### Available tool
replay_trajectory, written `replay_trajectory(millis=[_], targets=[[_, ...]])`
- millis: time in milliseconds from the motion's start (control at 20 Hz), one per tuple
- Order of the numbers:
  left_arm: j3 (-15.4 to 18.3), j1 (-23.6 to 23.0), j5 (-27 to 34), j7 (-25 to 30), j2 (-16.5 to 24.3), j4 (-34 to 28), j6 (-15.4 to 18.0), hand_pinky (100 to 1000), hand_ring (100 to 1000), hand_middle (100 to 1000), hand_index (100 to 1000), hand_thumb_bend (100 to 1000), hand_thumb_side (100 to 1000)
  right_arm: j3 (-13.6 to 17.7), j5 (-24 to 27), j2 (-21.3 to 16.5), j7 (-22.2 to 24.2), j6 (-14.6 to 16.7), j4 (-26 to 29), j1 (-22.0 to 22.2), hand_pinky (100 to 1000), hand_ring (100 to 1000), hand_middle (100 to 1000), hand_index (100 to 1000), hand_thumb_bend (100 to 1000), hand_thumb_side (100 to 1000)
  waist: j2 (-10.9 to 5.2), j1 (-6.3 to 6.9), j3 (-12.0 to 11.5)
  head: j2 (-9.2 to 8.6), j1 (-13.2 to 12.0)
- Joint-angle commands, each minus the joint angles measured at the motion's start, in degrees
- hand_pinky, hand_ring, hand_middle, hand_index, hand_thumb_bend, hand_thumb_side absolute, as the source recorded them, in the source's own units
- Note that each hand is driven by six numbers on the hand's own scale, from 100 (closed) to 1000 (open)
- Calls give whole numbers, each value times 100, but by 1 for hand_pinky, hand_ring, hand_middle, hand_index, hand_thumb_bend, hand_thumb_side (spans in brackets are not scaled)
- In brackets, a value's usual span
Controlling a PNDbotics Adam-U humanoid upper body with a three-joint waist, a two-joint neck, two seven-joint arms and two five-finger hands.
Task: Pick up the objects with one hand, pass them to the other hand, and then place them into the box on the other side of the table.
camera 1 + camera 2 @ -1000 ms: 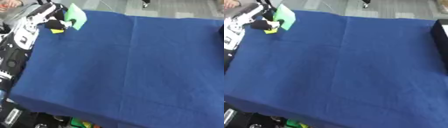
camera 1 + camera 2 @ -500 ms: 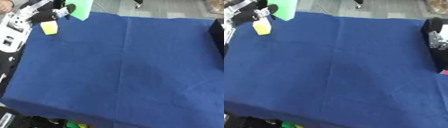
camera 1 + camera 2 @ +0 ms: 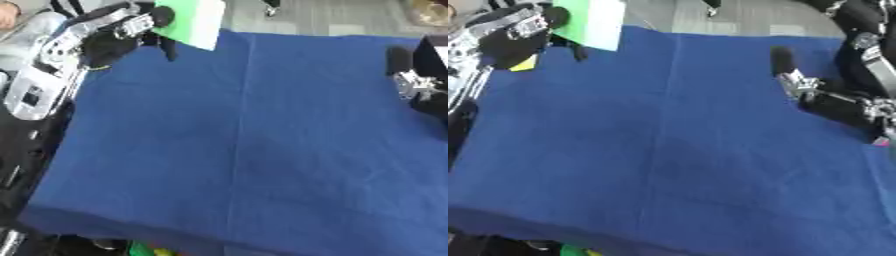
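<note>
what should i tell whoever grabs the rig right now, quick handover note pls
Left hand: shut on the green object, lifted above the far left corner of the blue table.
Right hand: in from the right, above the cloth, holding nothing; its fingers are open.
A yellow object shows under the left hand at the table's left edge.
Done: green object picked up.
Left: pass it to the right hand, then place it in the box on the right side; only a dark shape shows there, so confirm the box first.
</note>
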State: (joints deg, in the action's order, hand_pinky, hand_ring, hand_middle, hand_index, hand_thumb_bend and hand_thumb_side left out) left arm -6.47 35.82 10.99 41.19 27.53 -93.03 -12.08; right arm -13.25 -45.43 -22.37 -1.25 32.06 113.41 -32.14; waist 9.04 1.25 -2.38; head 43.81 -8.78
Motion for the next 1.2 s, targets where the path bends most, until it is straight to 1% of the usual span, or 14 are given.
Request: replay_trajectory(millis=[50,100,150,200,250,500,750,1050,1200], targets=[[-124,112,40,185,-37,-145,-187,688,502,434,584,100,772,-172,-148,56,97,80,73,-160,797,823,837,889,203,100,-80,0,-9,31,18],[-175,129,27,239,-66,-140,-233,688,502,434,584,100,772,-229,-170,77,119,113,54,-186,798,823,838,890,207,100,-79,0,-12,31,20],[-225,149,11,290,-97,-133,-273,689,503,435,585,100,777,-289,-187,93,141,151,29,-215,803,830,850,892,238,100,-78,-1,-15,31,20],[-263,166,-5,330,-126,-123,-307,689,503,435,585,100,777,-340,-205,105,164,187,-1,-238,804,831,851,893,241,100,-77,-2,-17,31,21],[-299,178,-15,366,-157,-116,-337,689,504,436,586,100,781,-387,-222,115,189,221,-29,-259,814,839,862,895,275,100,-75,-3,-20,31,23],[-457,223,-54,479,-320,-103,-481,690,506,438,586,100,788,-551,-280,200,277,274,-136,-336,835,859,887,905,317,100,-64,-4,-27,31,38],[-591,287,-54,477,-486,-111,-591,692,509,440,589,100,793,-635,-318,297,249,105,-144,-371,857,879,911,917,330,103,-56,-8,-27,31,58],[-704,371,-13,344,-682,-193,-597,697,514,442,592,100,793,-705,-281,376,147,-208,-128,-362,876,896,924,932,322,128,-53,-11,-19,31,87],[-750,401,49,226,-724,-244,-553,699,514,441,592,100,792,-737,-261,379,162,-316,-112,-368,879,899,926,934,313,137,-51,-12,-13,31,108]])
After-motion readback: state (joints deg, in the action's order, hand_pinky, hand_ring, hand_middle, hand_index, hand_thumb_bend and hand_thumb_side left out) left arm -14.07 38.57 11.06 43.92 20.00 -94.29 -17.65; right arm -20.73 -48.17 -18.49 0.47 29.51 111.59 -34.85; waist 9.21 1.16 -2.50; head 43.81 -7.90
